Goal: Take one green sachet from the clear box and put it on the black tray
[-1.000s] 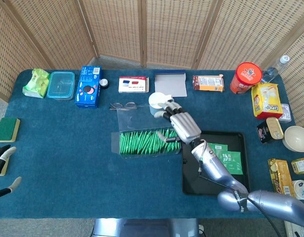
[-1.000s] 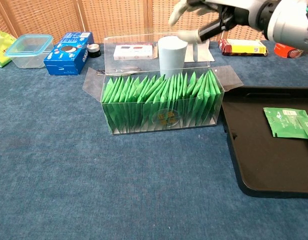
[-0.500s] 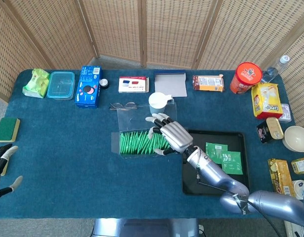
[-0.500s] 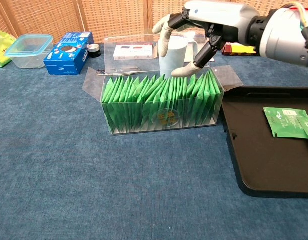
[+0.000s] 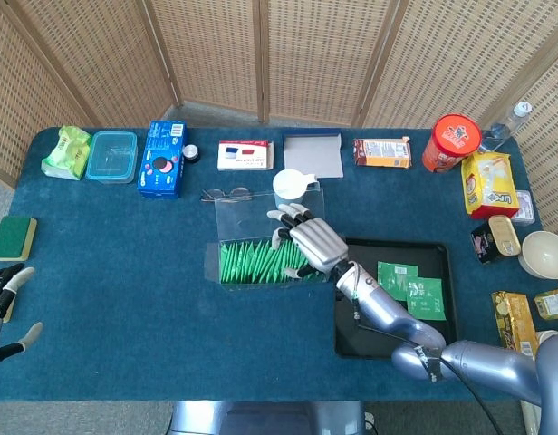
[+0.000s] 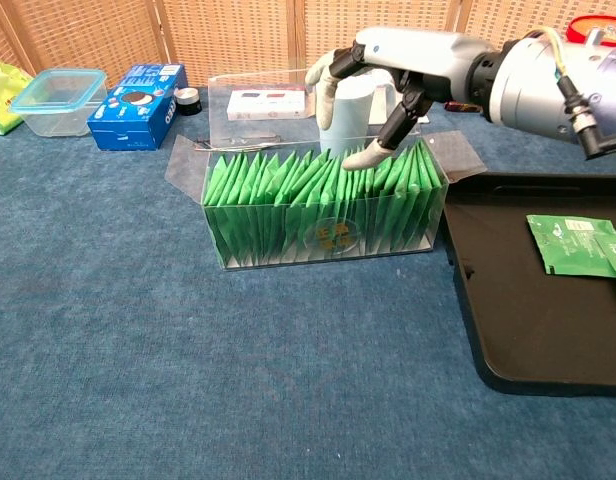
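- The green sachets (image 6: 318, 195) stand upright in a tight row inside the clear box (image 6: 326, 245), which sits on the blue desk (image 6: 188, 380) just left of the black tray (image 6: 548, 330).
- The box's lid (image 5: 261, 217) is folded open behind it, and small flaps stick out at each end.
- The right robot hand (image 6: 373, 85) hangs over the right half of the row, released, with its fingers apart and nothing in them.
- One light fingertip (image 6: 366, 156) points down to the tops of the sachets; whether it touches them cannot be told.
- In the head view the same right robot hand (image 5: 311, 243) covers the right end of the box, its silver arm reaching back across the tray.
- Two green sachets (image 5: 410, 285) already lie flat on the tray, toward its right side.
- A white cup (image 6: 346, 98) stands just behind the box, partly hidden by the hand.
- The left robot hand (image 5: 3, 304) shows at the left edge of the head view, above the desk, released and holding nothing.
- Further back on the desk are a blue biscuit box (image 5: 163, 159), a clear lidded container (image 5: 112, 155) and a red canister (image 5: 454, 140).
- A green and yellow sponge (image 5: 14, 237) lies near the desk's left edge.
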### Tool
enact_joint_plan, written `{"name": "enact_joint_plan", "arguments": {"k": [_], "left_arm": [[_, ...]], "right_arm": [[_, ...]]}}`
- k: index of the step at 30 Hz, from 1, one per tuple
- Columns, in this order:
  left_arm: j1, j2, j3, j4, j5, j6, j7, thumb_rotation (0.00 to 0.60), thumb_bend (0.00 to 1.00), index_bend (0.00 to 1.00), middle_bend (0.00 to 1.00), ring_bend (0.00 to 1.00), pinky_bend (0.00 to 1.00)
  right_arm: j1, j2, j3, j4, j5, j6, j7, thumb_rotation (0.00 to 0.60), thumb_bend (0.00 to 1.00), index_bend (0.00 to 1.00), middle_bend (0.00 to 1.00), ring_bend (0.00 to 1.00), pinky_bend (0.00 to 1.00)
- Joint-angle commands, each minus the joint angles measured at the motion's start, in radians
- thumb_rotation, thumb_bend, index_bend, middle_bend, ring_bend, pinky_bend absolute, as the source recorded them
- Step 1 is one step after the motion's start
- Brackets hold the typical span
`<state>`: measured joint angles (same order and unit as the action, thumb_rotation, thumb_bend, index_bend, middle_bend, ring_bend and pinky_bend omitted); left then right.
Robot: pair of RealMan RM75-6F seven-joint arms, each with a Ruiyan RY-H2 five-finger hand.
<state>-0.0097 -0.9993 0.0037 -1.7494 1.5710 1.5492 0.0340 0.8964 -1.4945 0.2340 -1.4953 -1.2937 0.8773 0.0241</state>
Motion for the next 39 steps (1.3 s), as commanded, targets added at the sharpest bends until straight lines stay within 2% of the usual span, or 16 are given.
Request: {"name": "enact_joint_plan", "arguments": {"k": [1,17,39], "left_arm": [[0.0,0.003,0.0,-0.003,0.001,0.001,-0.002,0.6,0.24,0.13,0.12,0.11,0.24],[0.003,0.017,0.001,-0.012,-0.003,0.004,-0.005,0.6,0.24,0.13,0.12,0.11,0.24],[0.022,0.022,0.011,-0.011,-0.017,0.013,0.002,0.6,0.24,0.13,0.12,0.11,0.24]], "right_arm": [[0.005,-0.006,-0.004,0.01,-0.011,-0.004,0.008,0.6,0.2,0.46,0.15,0.06,0.08],[0.044,-0.056,-0.027,0.1,-0.123,-0.013,0.102,0.6,0.19,0.46,0.15,0.06,0.08],[0.114,-0.137,-0.037,0.246,-0.195,-0.027,0.22,0.6,0.19,0.46,0.15,0.06,0.08]]}}
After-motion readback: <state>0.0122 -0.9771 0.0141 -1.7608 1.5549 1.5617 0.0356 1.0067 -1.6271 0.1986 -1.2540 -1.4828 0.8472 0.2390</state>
